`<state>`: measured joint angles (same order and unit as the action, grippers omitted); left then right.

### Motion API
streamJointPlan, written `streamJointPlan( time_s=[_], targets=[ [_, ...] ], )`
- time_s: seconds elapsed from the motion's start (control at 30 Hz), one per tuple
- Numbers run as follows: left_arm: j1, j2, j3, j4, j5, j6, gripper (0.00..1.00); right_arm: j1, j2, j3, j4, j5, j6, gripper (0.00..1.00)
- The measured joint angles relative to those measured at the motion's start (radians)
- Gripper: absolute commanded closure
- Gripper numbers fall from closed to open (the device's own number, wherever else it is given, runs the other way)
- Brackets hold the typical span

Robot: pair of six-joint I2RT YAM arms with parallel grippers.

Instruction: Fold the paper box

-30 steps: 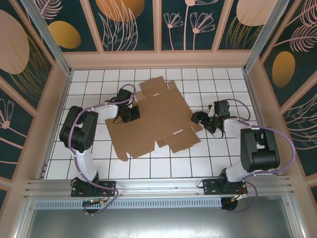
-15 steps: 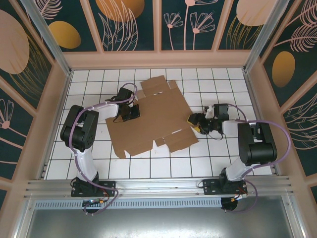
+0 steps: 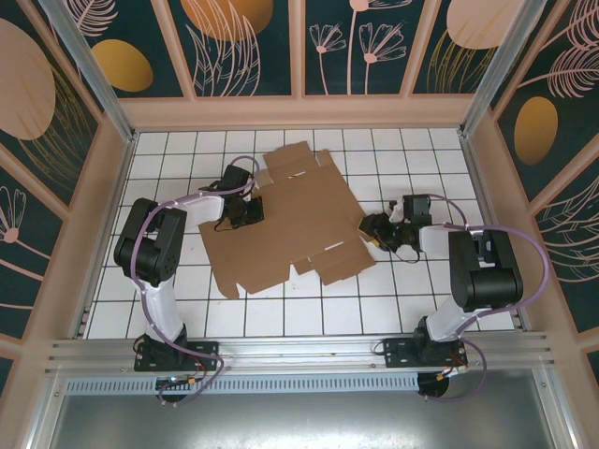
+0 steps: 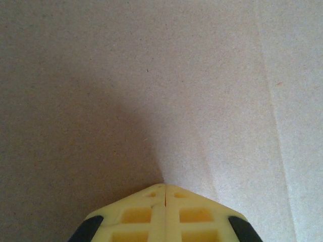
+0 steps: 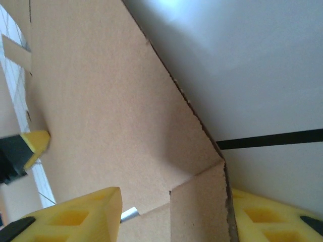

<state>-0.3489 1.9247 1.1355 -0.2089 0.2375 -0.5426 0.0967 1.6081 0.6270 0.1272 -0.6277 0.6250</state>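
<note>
Grasp step: left gripper (image 3: 245,213) clenched, pinning paper box (image 3: 285,220), 9 o'clock; right gripper (image 5: 171,201) unclenched astride 3 o'clock flap (image 5: 126,116). Next: clamp, fold inward.

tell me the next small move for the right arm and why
Probably close the right gripper on the paper box edge: the cardboard sits between its open fingers, one not yet touching, while the shut left gripper is down on the opposite side.

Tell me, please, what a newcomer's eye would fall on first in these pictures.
The big brown paper box stands out, lying flat and unfolded in the middle of the white tiled floor. The left claw sits shut over its left part, and the right claw straddles a flap at its right edge, jaws open.
</note>
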Motion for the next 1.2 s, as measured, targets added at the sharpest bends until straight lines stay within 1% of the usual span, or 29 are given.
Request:
streamJointPlan(
  time_s=[0.13, 0.27, 0.4, 0.5, 0.6, 0.67, 0.77, 0.9, 0.93, 0.97, 1.0, 1.07, 1.2],
  targets=[
    [0.0, 0.0, 0.0, 0.0, 0.0, 0.0, 1.0, -0.005, -0.022, -0.029, 0.041, 0.001, 0.08, 0.64],
    [0.0, 0.0, 0.0, 0.0, -0.001, 0.0, 1.0, -0.005, -0.026, -0.04, 0.068, 0.005, 0.137, 0.79],
    [0.0, 0.0, 0.0, 0.001, -0.003, -0.001, 1.0, -0.006, -0.042, -0.054, 0.072, 0.018, 0.163, 0.89],
    [0.0, -0.002, 0.0, 0.001, -0.001, -0.009, 1.0, -0.005, -0.048, -0.053, 0.072, 0.023, 0.155, 0.93],
    [0.0, -0.01, 0.0, -0.01, 0.001, -0.026, 1.0, 0.011, -0.058, -0.033, 0.035, 0.066, 0.093, 0.93],
    [0.002, -0.022, 0.002, -0.025, 0.008, -0.043, 0.92, 0.037, -0.081, -0.015, 0.009, 0.121, 0.044, 0.93],
    [0.004, -0.052, 0.034, -0.055, 0.046, -0.088, 0.73, 0.106, -0.132, 0.014, -0.029, 0.218, -0.037, 0.93],
    [0.004, -0.07, 0.153, -0.066, 0.135, -0.169, 0.45, 0.233, -0.172, 0.079, -0.068, 0.375, -0.163, 0.93],
    [0.004, -0.071, 0.19, -0.065, 0.156, -0.192, 0.33, 0.264, -0.179, 0.093, -0.07, 0.417, -0.201, 0.93],
    [0.004, -0.072, 0.225, -0.066, 0.176, -0.209, 0.24, 0.291, -0.184, 0.103, -0.071, 0.452, -0.235, 0.93],
    [0.004, -0.072, 0.265, -0.068, 0.193, -0.231, 0.2, 0.32, -0.19, 0.109, -0.071, 0.491, -0.273, 0.93],
    [0.003, -0.07, 0.346, -0.082, 0.224, -0.269, 0.16, 0.36, -0.202, 0.113, -0.071, 0.555, -0.335, 0.93],
    [-0.002, -0.009, 0.559, -0.138, 0.262, -0.31, 0.15, 0.416, -0.23, 0.113, -0.071, 0.668, -0.441, 0.93]
  ],
)
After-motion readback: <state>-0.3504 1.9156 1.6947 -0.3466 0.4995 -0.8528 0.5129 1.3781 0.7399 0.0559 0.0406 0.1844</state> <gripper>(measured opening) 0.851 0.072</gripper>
